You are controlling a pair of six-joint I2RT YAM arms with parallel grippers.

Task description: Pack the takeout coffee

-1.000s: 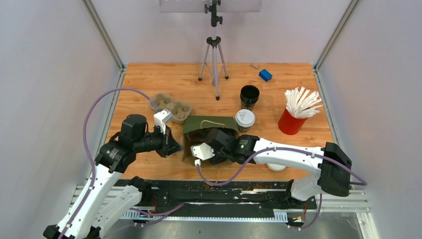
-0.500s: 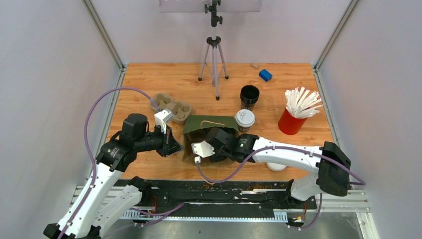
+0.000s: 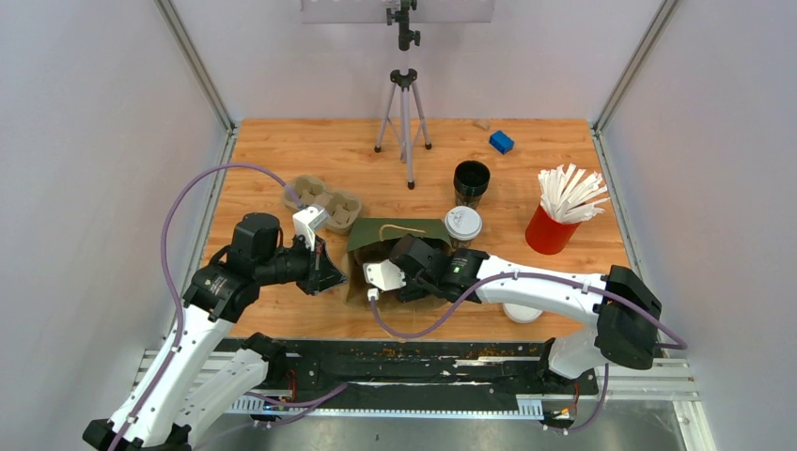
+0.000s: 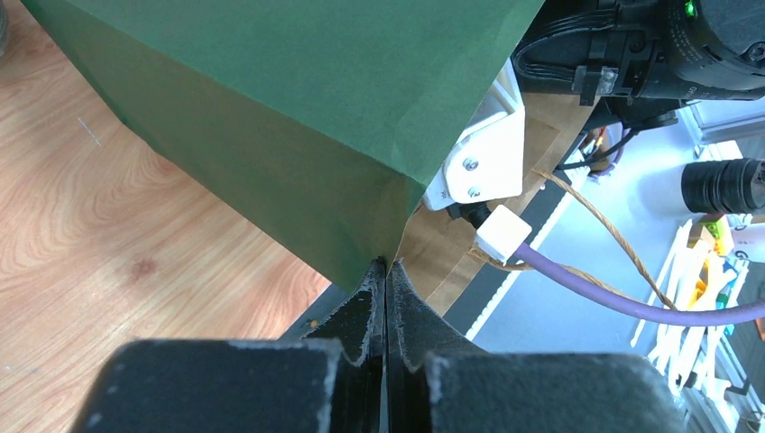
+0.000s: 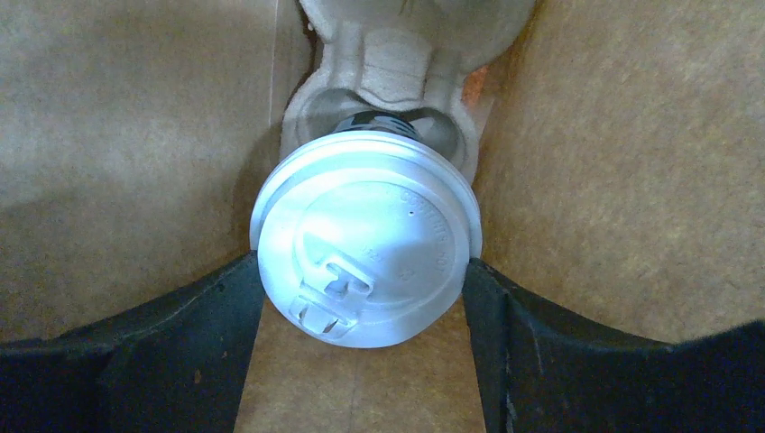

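The green paper bag [image 3: 399,235] stands open at the table's near middle. My left gripper [image 3: 327,272] is shut on the bag's left edge; in the left wrist view its jaws [image 4: 386,267] pinch the green paper [image 4: 298,108]. My right gripper [image 3: 397,282] reaches down into the bag. In the right wrist view its fingers [image 5: 225,307] press both sides of a coffee cup's white lid [image 5: 365,239], which sits in a pulp carrier [image 5: 388,63] at the bag's bottom. A second lidded coffee cup [image 3: 462,225] stands just right of the bag.
A stack of lidless black cups [image 3: 471,180] stands behind the second cup. A pulp carrier [image 3: 324,204] lies left of the bag. A red cup of white stirrers [image 3: 554,225], a blue block [image 3: 501,142], a tripod [image 3: 405,122] and a loose white lid [image 3: 523,316] are around.
My right wrist has shifted slightly toward the back over the bag. The left gripper has not moved, still pinching the bag edge.
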